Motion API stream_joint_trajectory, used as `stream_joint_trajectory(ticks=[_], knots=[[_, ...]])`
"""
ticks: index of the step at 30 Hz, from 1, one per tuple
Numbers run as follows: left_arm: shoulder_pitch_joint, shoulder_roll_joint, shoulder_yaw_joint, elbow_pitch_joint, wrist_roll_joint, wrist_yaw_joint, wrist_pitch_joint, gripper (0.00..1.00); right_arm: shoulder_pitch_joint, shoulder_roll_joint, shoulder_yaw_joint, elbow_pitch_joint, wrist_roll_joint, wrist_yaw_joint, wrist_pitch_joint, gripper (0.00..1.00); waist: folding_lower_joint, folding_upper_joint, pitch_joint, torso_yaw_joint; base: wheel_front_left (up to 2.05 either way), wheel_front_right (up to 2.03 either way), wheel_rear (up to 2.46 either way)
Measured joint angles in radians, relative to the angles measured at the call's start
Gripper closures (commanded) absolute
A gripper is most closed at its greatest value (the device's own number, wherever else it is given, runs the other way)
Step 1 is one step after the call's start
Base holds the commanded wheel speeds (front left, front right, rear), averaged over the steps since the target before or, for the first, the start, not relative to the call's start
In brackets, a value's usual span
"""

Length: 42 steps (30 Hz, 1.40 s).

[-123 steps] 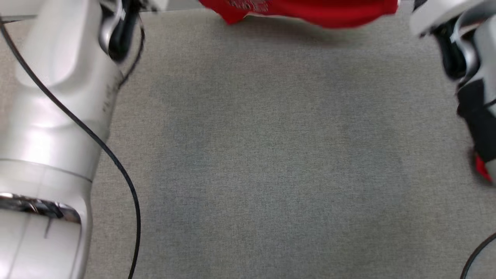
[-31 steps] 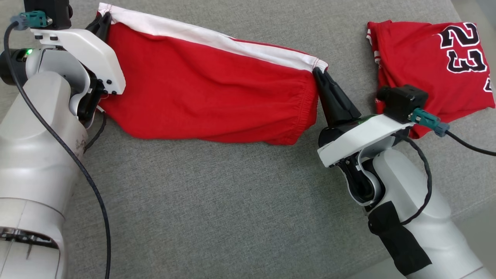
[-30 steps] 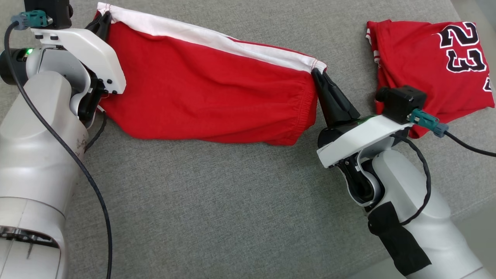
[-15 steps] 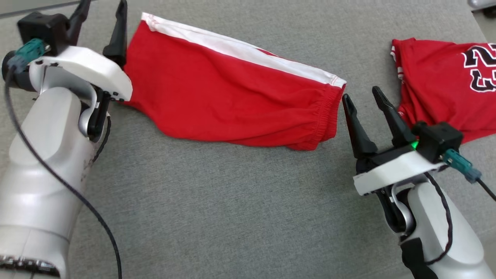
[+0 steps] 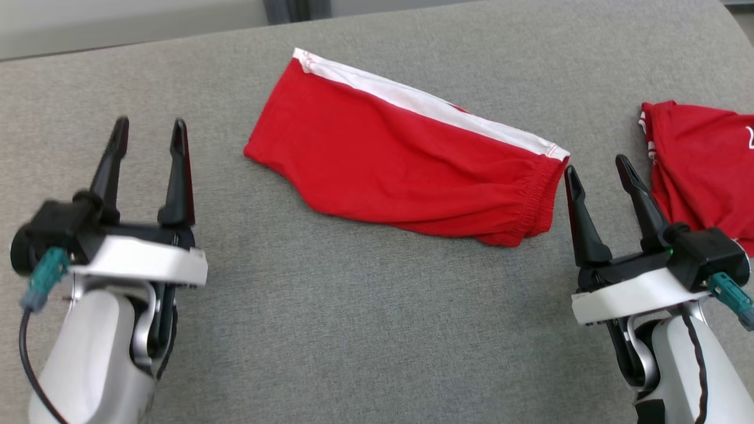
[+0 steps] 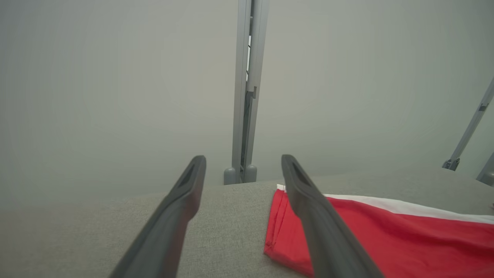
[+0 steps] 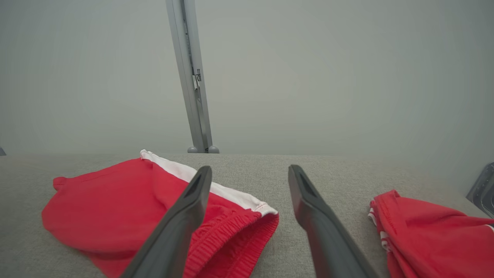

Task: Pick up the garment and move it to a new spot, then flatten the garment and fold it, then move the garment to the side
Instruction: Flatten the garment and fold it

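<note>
The garment [image 5: 400,165], red shorts folded into a long band with a white stripe along the far edge, lies flat on the grey fabric surface [image 5: 365,330]. Its elastic waistband end points right. My left gripper [image 5: 149,132] stands open to the left of it, clear of the cloth. My right gripper [image 5: 598,163] is open just right of the waistband end, not touching it. In the left wrist view the garment [image 6: 386,235] lies right of the open fingers [image 6: 170,216]. In the right wrist view the garment [image 7: 115,208] lies low and left of the fingers [image 7: 320,227].
A second red garment [image 5: 701,171], a folded jersey, lies at the right edge of the surface, also seen as red cloth [image 7: 432,231] in the right wrist view. A grey metal post [image 6: 245,96] stands behind the far edge.
Both grippers let go of the garment's ends, opened wide and drew back toward me. The head camera has tilted, so the whole picture has shifted down.
</note>
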Motion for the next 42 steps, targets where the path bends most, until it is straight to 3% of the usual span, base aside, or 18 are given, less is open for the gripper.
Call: stream_joint_trajectory(ticks=[10, 17, 35, 42], knots=[[0.255, -0.008, 0.027, -0.126, 0.039, 0.033, 0.002, 0.0, 0.079, 0.005, -0.043, 0.012, -0.043, 0.0, 0.0, 0.0, 0.0, 0.0, -0.078, 0.031, 0.0, 0.0, 0.0], [0.324, -0.012, 0.013, -0.147, 0.044, 0.058, 0.024, 0.0, 0.145, 0.008, -0.065, 0.014, -0.041, 0.0, 0.0, 0.0, 0.0, 0.0, -0.119, 0.044, 0.0, 0.0, 0.0], [0.331, -0.003, -0.005, -0.183, 0.042, 0.081, 0.071, 0.0, 0.155, 0.015, -0.062, -0.008, -0.018, 0.0, 0.0, 0.0, 0.0, 0.0, -0.119, 0.028, 0.0, 0.0, 0.0], [0.14, 0.001, -0.077, -0.103, 0.045, 0.014, 0.191, 0.0, 0.132, 0.017, -0.035, -0.005, -0.005, 0.0, 0.0, 0.0, 0.0, 0.0, -0.1, -0.011, 0.0, 0.0, 0.0]])
